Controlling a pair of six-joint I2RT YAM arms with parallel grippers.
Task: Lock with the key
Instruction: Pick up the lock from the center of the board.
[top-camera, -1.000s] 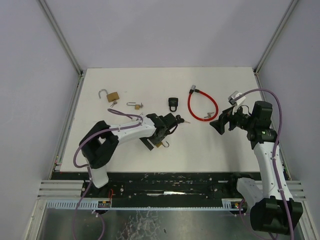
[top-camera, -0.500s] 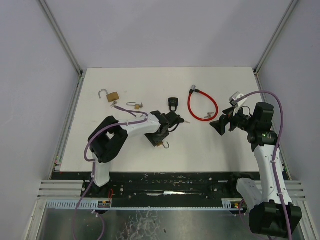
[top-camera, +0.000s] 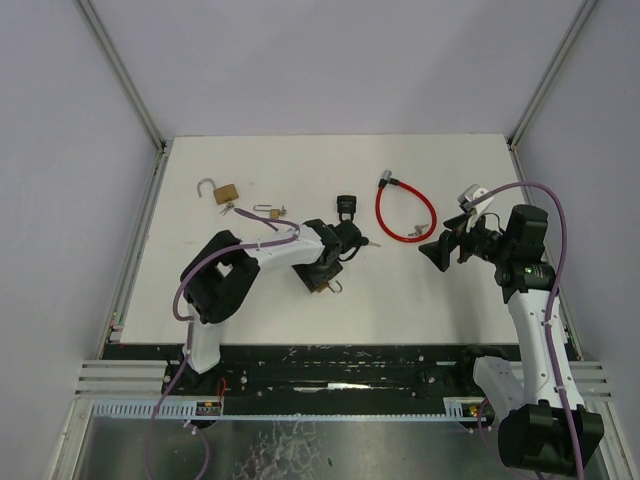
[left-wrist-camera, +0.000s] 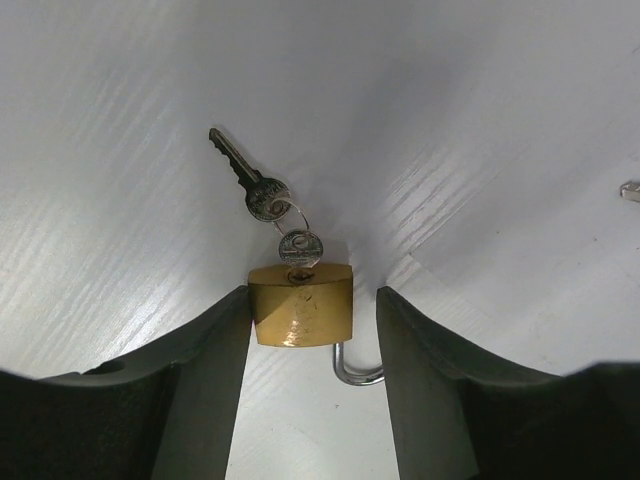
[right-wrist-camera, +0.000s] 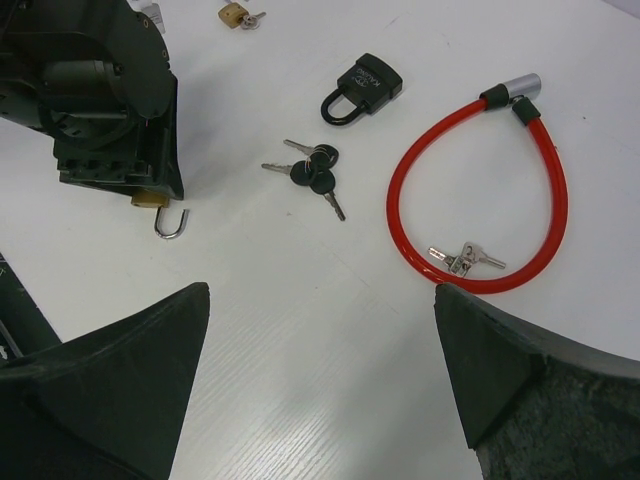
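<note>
left gripper (left-wrist-camera: 312, 292): down low on the table (top-camera: 420, 300), narrowed around the brass padlock (left-wrist-camera: 300, 305)
contact: one finger (left-wrist-camera: 215, 350) touches the side of the padlock body; we see a thin strip of table between the body and the other finger (left-wrist-camera: 420, 360)
grip: it is not clamped, only bracketing the padlock
brass padlock: lies flat near the middle of the table, between the left fingertips
shackle (left-wrist-camera: 360, 377): swung open, its bend right at the second finger
key (left-wrist-camera: 300, 247): seated in the keyhole on the end of the body that faces away from the wrist, bow sticking out past the fingertips
spare key (left-wrist-camera: 250, 185): linked to the first key by a ring, flat on the table, blade pointing away from the padlock
right gripper (right-wrist-camera: 320, 290): jaws wide, nothing between them, hovering over the right side of the table, well apart from the brass padlock
black padlock (right-wrist-camera: 362, 85): shackle closed, just beyond the left gripper, with the black-headed keys (right-wrist-camera: 312, 172) near it
red cable lock (right-wrist-camera: 545, 180): curled in a loop between the two grippers, silver keys (right-wrist-camera: 465, 258) lying inside the loop
far left: open brass lock (top-camera: 222, 191) and small brass lock (top-camera: 270, 211), both on the table
</note>
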